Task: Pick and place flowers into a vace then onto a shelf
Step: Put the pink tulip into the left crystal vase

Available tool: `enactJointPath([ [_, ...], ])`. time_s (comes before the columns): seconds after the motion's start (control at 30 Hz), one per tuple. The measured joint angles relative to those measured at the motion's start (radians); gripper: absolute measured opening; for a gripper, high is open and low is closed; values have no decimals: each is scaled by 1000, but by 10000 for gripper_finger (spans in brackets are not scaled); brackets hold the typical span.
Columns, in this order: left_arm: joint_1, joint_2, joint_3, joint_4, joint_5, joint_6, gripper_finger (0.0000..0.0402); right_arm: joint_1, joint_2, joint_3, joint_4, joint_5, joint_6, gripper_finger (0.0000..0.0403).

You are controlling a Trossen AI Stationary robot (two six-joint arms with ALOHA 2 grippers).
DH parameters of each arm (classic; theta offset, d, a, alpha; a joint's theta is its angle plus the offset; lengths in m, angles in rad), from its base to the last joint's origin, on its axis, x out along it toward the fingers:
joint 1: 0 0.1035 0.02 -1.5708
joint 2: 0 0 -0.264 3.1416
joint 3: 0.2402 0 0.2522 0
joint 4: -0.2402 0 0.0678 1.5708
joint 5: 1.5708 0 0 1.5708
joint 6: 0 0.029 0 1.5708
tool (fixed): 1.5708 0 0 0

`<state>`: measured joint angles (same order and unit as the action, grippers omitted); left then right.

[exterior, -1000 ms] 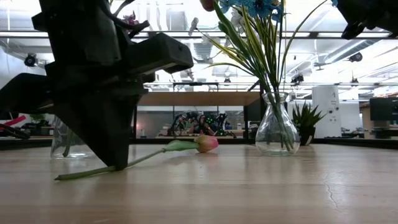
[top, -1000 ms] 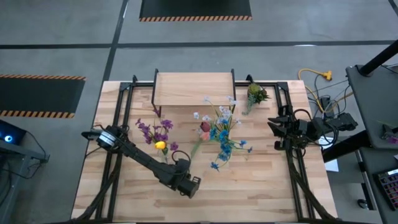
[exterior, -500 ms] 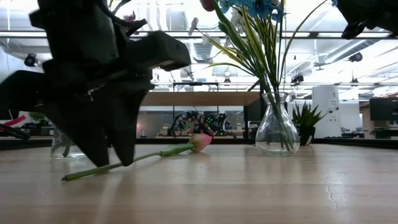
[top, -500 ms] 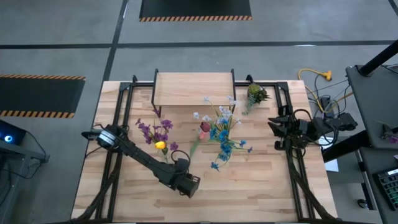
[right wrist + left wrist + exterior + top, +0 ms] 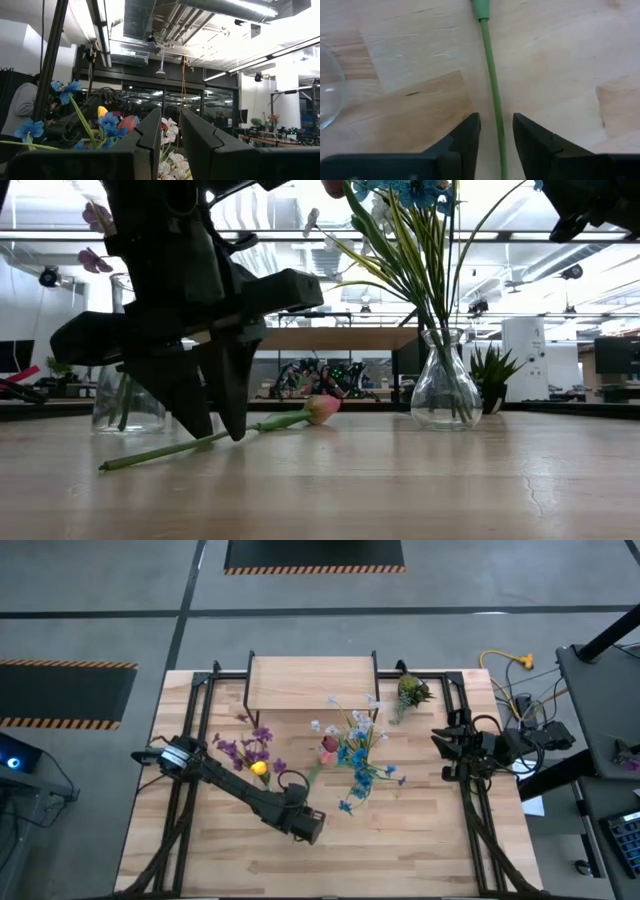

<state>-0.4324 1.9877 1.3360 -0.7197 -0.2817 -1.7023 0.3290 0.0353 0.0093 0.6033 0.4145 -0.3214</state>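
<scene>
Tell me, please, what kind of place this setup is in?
Probably an industrial lab or workshop: bare concrete floor with hazard-striped mats, exposed ceiling ducts, and a slatted wooden table ringed by cables.

Bare tabletop [image 5: 420, 840] lies open; two vases [image 5: 445, 392] crowd the middle.

The table [image 5: 420, 840] is pale wood in glued blocks, matt, with visible grain and small dark knots. The shelf [image 5: 312, 682] at 12 o'clock is a smooth light-wood board on thin black metal legs. The two vases [image 5: 446, 392] are clear glossy glass. The pink flower [image 5: 493, 90] lying on the table has a smooth, plastic-looking green stem with a dull sheen. The left gripper [image 5: 496, 145] has matt black fingers [image 5: 467, 140], plastic by the look. The floor [image 5: 100, 600] around is grey, smooth and matt, like concrete.
</scene>
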Motion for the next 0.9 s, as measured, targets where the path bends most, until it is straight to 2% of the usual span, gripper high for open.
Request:
enactJointPath([
  [0.33,1,1,4,-13,22,18,7,0,0,0,1,0,0,63],
  [0.6,-10,-25,3,2,57,35,1,0,0,0,1,0,0,63],
  [0.77,-23,-80,4,-13,130,86,1,0,0,0,1,0,0,63],
  [0.9,-35,-135,4,-15,145,128,0,0,0,0,1,-4,0,63],
])
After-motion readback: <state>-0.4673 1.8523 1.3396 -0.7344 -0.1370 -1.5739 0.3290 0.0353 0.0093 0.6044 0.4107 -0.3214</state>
